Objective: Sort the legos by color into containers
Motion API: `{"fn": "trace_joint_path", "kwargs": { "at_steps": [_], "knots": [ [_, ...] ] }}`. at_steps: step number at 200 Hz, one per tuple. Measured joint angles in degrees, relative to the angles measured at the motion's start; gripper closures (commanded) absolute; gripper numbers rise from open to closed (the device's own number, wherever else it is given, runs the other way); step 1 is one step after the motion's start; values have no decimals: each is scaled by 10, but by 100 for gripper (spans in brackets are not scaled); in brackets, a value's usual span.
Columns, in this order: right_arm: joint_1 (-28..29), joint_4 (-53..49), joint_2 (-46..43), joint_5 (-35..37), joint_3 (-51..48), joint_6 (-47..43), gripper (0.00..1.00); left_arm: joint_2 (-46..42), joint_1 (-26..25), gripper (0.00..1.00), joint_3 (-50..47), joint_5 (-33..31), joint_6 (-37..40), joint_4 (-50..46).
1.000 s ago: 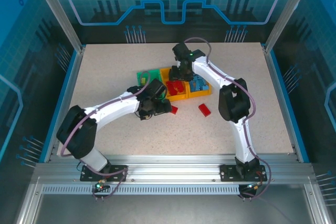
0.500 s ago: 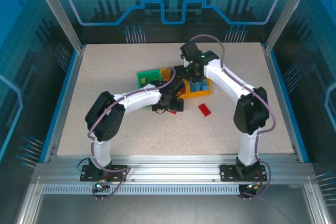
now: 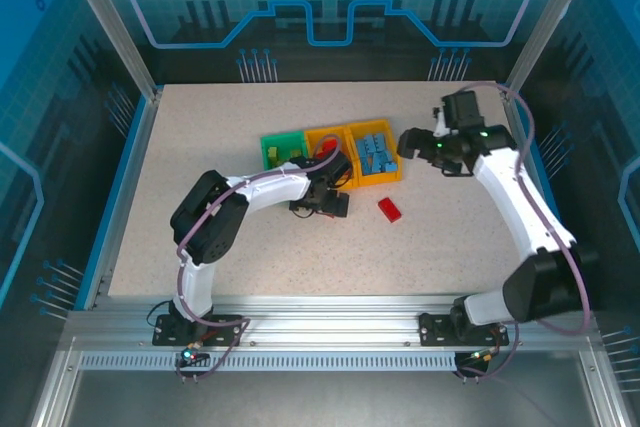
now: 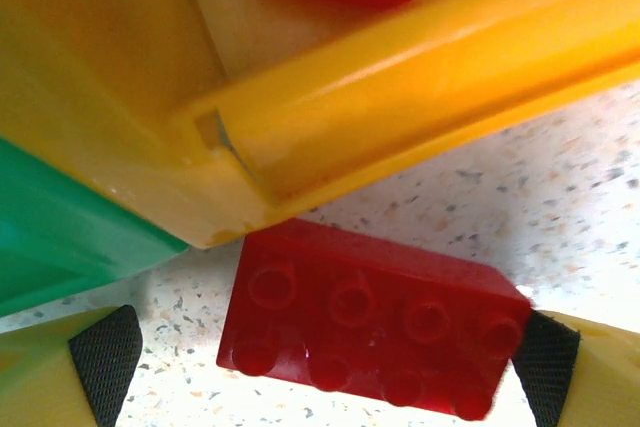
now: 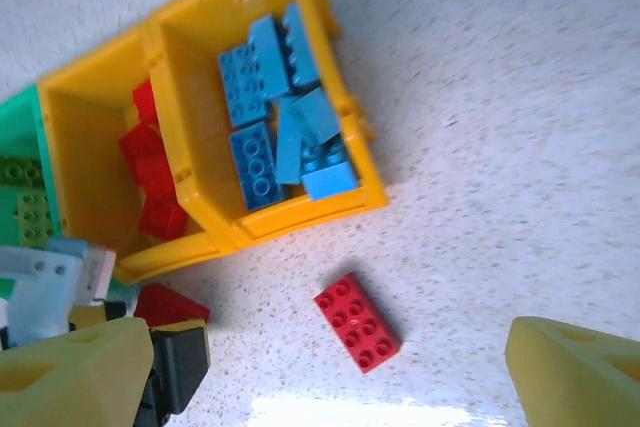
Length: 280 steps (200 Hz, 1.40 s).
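Since a second ago the right end effector (image 3: 408,141) has swung off the bins toward the right side of the counter (image 3: 200,147), its jaws released and empty. The left end effector (image 4: 325,357), spread wide, straddles a red lego (image 4: 370,332) at the front corner of the middle yellow bin (image 4: 400,77). A second red lego (image 5: 358,322) lies loose nearby.

Blue legos (image 5: 275,137) in yellow bin (image 5: 310,212), red lego (image 5: 358,322) loose on table (image 5: 480,97)
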Motion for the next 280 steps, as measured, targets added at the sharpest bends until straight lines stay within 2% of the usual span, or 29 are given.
{"fn": "trace_joint_path", "kwargs": {
  "at_steps": [34,69,113,147,174,224,254,280],
  "knots": [
    [-61,-7,-64,-9,-25,-21,6,0,0,1,-6,-2,4,5],
    [-109,-14,-111,-24,-106,-46,6,5,0,2,-6,-3,12,12],
    [-121,-23,-135,-37,-185,-60,6,9,-1,4,-6,-10,15,12],
    [-128,-24,-156,-43,-202,-63,6,9,-1,7,-6,-11,19,13],
    [-129,-24,-160,-44,-205,-64,6,10,-1,16,-6,-12,27,13],
    [-132,-23,-163,-48,-212,-64,8,4,0,46,-14,-12,30,25],
    [-126,-9,-163,-63,-231,-71,10,-15,1,48,-40,-9,13,51],
    [-73,12,-163,-56,-266,-75,10,-28,2,48,-44,16,-9,50]
  ]
}}
